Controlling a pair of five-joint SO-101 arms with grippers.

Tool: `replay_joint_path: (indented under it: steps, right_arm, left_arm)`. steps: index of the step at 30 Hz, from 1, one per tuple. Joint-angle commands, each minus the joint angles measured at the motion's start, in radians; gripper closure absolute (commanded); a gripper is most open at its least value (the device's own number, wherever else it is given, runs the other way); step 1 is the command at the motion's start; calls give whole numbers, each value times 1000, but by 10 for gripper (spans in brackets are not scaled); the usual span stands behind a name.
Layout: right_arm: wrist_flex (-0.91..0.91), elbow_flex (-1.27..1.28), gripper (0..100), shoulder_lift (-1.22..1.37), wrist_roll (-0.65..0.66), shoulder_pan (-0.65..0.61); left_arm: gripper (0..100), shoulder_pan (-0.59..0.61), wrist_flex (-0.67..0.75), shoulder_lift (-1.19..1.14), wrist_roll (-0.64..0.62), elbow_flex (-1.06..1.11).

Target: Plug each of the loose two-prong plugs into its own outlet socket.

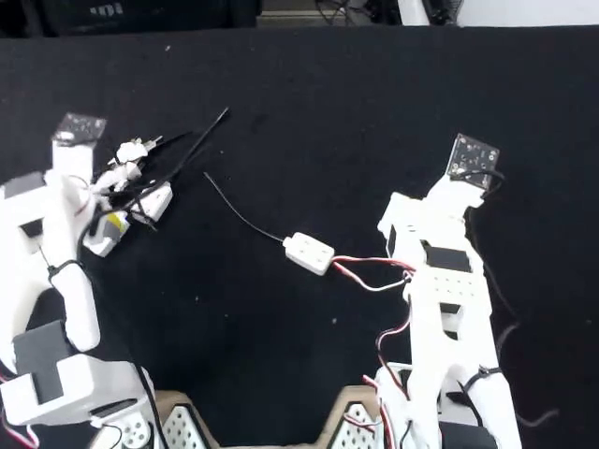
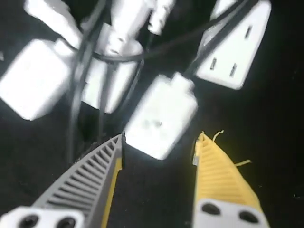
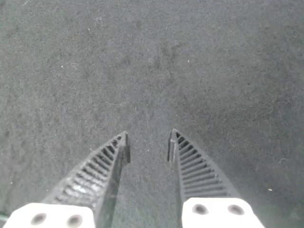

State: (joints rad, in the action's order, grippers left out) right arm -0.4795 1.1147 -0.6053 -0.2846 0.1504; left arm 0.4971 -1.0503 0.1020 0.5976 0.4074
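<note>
- Far left of the worktop [image 1: 374,94]: white plugs and sockets [image 1: 131,182] heaped together and laced with thin black cords [image 1: 187,150]. Hard, glossy moulded plastic, blocky with rounded corners, against limp, wiry cord and matte, felt-like black cloth.
- Over that heap: left gripper [image 2: 160,140] spread wide, one ribbed grey finger and one yellow finger flanking a white rectangular plug body [image 2: 161,118], not yet pinching it.
- Likely trouble here: closing now could trap a cord that crosses the neighbouring pieces, so that lifting drags the whole tangle. Smooth plastic could also twist or squirt out from between the fingers.
- Just beyond that plug: wedge-shaped socket face [image 2: 235,47] with narrow slots. Little room for error, judging by the slots; a tilted plug would jam or bend its prongs. No prongs visible to check.
- Middle of the worktop: lone white block [image 1: 309,253], socket or plug hard to tell, on a black cord trailing back toward the heap. Light and unanchored, so probably prone to sliding across the cloth under any push.
- Just beside it: red and white wires [image 1: 370,271], an easy snag.
- Right: right gripper [image 3: 149,135] partly open, dark ribbed fingers over bare cloth, holding nothing, apart from the block and badly placed to brace it.
</note>
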Motion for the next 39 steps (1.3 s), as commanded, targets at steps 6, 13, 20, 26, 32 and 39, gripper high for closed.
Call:
replay_joint_path:
  steps: [6,13,20,26,32,39]
  right_arm:
    - [18,-19,874,-2,-2,-17]
    - [17,-15,874,-2,-2,-15]
    - [-83,-44,874,-4,-2,-64]
    - [-104,-45,874,-4,-2,-150]
    - [-164,-64,874,-4,18,-187]
    - [-290,-84,874,-87,86,-290]
  left_arm:
    - [755,-312,-278,6,-279,-302]
    - [750,-641,121,-167,-680,-183]
    - [755,-694,368,-381,-767,-174]
    - [755,-662,218,-382,-773,-174]
    - [755,-585,107,-382,-766,-163]
    - [755,-572,48,-238,-767,-128]
